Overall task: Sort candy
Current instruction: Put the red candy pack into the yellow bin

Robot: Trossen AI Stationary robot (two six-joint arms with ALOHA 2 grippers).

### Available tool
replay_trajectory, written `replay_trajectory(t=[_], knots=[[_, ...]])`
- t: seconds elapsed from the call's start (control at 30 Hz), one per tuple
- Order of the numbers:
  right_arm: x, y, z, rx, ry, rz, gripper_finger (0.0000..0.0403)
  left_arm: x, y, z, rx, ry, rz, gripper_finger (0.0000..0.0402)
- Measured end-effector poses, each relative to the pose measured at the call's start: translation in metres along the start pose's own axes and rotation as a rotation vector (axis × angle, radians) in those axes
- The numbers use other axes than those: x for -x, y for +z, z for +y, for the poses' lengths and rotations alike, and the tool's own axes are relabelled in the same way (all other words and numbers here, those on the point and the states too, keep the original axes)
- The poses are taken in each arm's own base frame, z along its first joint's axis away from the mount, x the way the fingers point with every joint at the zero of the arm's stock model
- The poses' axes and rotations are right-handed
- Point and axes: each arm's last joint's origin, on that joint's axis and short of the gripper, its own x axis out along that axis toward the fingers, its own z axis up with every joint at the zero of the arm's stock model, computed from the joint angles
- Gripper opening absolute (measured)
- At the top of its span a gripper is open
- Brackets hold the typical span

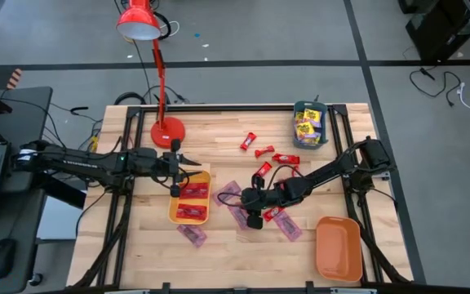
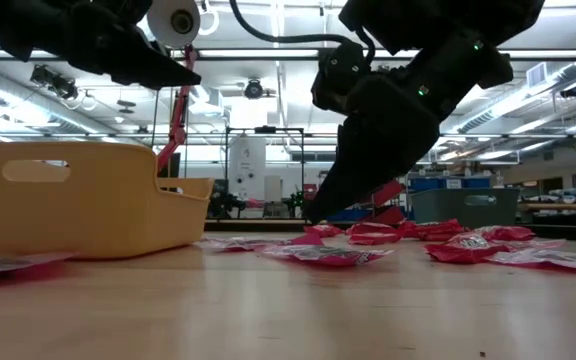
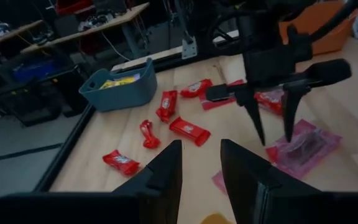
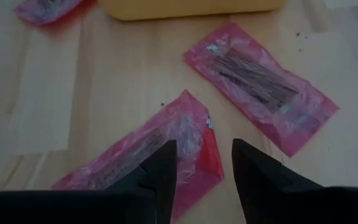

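My right gripper (image 1: 254, 219) hangs low over the middle of the light wooden table (image 1: 219, 257), its two dark fingers (image 4: 160, 171) apart and holding nothing. Just under the fingers lies a pinkish-purple flat packet (image 4: 160, 152), and a second pinkish-purple packet (image 4: 260, 93) lies near it, a little apart. In the low view the fingertips are just above the wood, beside the pink packets.

My left gripper (image 1: 192, 158) is over the far edge of the yellow plastic tray (image 1: 174, 214), left of the middle. Its fingers (image 3: 166, 171) stand apart and they are empty. Inside this tray lie red wrapped sweets (image 1: 194, 200).

Several loose red wrapped sweets (image 1: 259, 151) are scattered on the far middle of the table, between the yellow tray and the teal plastic bin (image 1: 299, 140). The teal bin stands at the far right, and yellow packets with dark print (image 1: 307, 125) lie in it. More pinkish-purple packets lie around my right gripper, and one separate pinkish-purple packet (image 1: 191, 235) lies just near of the yellow tray.

An orange plastic tray (image 1: 338, 248) stands at the near right corner. A red desk lamp (image 1: 157, 73) stands at the far left of the table.
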Motion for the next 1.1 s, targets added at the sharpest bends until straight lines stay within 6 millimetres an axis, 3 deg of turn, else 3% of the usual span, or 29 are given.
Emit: replay_trajectory(t=[1.1], knots=[[0.0001,-0.0002,-0.001,0.065,-0.036,-0.005,0.0135,0.0,-0.0014,-0.0011,0.042,-0.029,0.01,0.0113]])
